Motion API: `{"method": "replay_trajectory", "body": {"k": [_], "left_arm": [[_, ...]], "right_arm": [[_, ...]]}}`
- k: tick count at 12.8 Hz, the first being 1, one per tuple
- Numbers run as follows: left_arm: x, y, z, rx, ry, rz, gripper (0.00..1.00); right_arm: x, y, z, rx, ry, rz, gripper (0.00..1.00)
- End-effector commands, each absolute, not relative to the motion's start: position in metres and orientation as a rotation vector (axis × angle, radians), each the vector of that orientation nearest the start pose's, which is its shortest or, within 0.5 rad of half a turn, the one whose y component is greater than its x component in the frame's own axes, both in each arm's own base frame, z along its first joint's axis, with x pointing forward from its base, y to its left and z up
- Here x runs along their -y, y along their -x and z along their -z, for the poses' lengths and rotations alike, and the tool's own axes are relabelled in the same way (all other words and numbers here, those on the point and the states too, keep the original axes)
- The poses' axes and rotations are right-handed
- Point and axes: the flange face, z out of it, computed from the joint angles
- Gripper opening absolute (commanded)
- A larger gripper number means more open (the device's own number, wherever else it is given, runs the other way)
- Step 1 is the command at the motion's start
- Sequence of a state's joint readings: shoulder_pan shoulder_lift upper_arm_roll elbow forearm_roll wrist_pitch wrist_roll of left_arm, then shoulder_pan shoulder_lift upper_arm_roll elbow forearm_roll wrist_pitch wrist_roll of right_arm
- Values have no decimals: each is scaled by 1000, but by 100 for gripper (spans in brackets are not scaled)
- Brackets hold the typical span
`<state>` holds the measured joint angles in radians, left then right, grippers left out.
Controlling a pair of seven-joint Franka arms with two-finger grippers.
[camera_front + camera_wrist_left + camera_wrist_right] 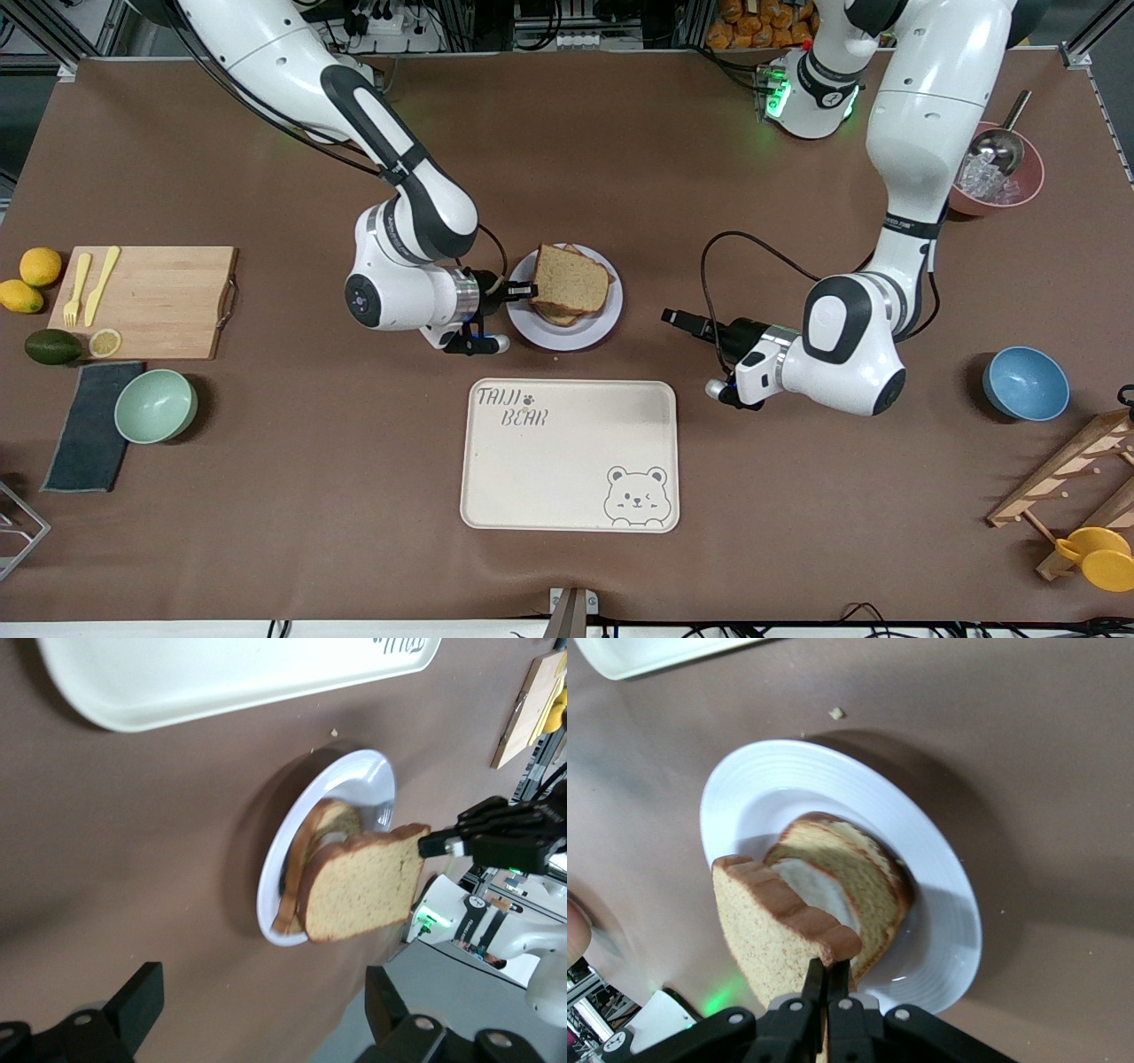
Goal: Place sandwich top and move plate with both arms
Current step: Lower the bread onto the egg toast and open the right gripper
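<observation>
My right gripper [528, 291] is shut on the edge of the sandwich top [572, 282], a plain brown bread slice. It holds the slice tilted just above the plate [567, 334]. On the plate lies a lower bread slice with white egg [819, 888]. In the right wrist view the fingertips [830, 978] pinch the crust of the slice [764, 939] over the plate [788, 780]. My left gripper [671, 316] is open and empty, raised beside the plate toward the left arm's end. The left wrist view shows its gripper [261, 1014], the plate [368, 784] and the held slice [363, 890].
A cream bear tray [567, 461] lies nearer the front camera than the plate. A cutting board [155, 301] and a green bowl [155, 405] sit toward the right arm's end. A blue bowl [1025, 383], a pink bowl with a scoop [997, 182] and a wooden rack [1076, 470] sit toward the left arm's end.
</observation>
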<state>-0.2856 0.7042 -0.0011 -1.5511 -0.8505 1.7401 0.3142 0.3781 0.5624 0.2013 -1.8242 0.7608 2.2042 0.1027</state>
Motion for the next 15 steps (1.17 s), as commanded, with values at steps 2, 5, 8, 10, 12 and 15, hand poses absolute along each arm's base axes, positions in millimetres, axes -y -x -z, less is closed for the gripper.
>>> {"method": "replay_trajectory", "body": {"k": [2, 5, 8, 10, 12, 15], "left_arm": [[272, -613, -223, 215, -2261, 527, 100], [291, -606, -209, 191, -2245, 535, 100], [307, -597, -193, 183, -2248, 543, 100], [316, -589, -180, 177, -2267, 540, 100], [321, -578, -166, 179, -2258, 563, 100], [328, -564, -155, 222, -2202, 551, 100]], "right_arm": [[-352, -516, -215, -147, 2521, -534, 43], [-346, -522, -216, -161, 2524, -521, 100], [-310, -541, -216, -210, 2515, -517, 100], [-287, -554, -230, -193, 2527, -542, 100], [-246, -575, -248, -163, 2608, -549, 100], [-178, -600, -282, -184, 2688, -582, 100]]}}
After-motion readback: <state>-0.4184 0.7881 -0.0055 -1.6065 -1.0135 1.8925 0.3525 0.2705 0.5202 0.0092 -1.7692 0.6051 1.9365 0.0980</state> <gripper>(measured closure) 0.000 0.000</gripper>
